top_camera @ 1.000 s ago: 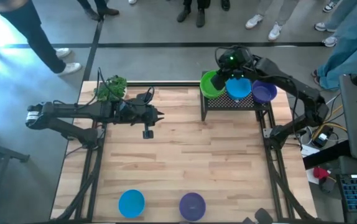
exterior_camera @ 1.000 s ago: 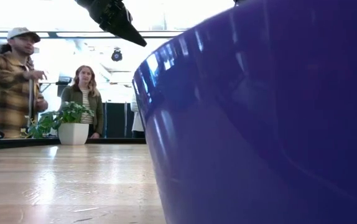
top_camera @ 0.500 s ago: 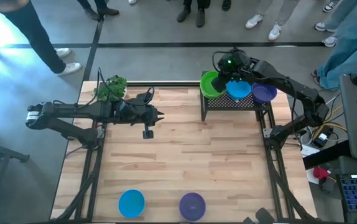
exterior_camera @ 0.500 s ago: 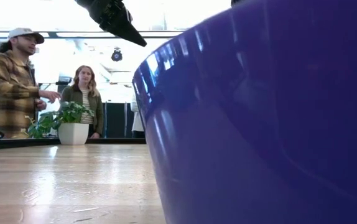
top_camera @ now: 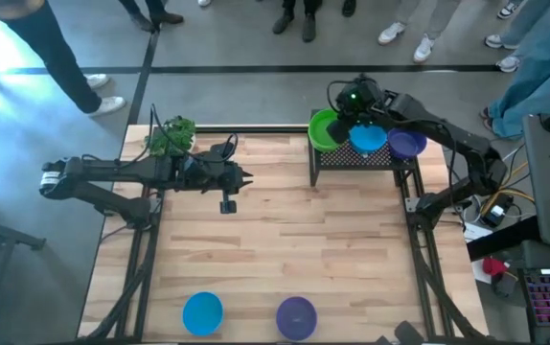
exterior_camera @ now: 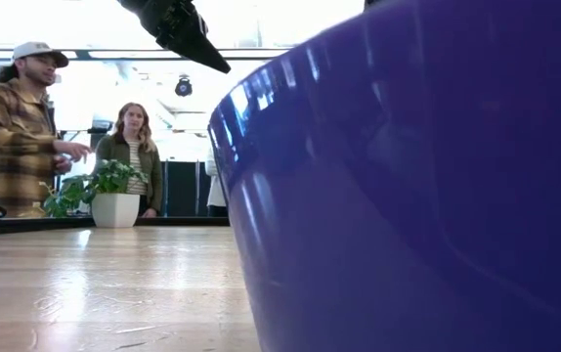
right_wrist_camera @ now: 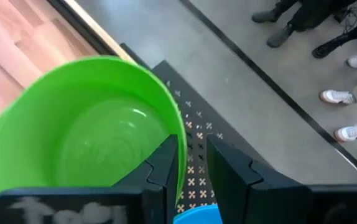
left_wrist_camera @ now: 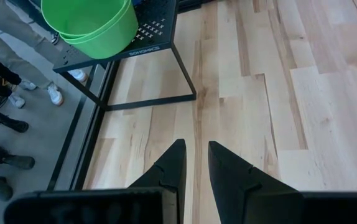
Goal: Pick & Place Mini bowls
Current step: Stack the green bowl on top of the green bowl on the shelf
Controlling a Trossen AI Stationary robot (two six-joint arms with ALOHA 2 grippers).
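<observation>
Purple bowl [exterior_camera: 417,186] fills the low view, hiding the table beyond, green stack [left_wrist_camera: 91,25] cropped at left wrist view's edge
</observation>
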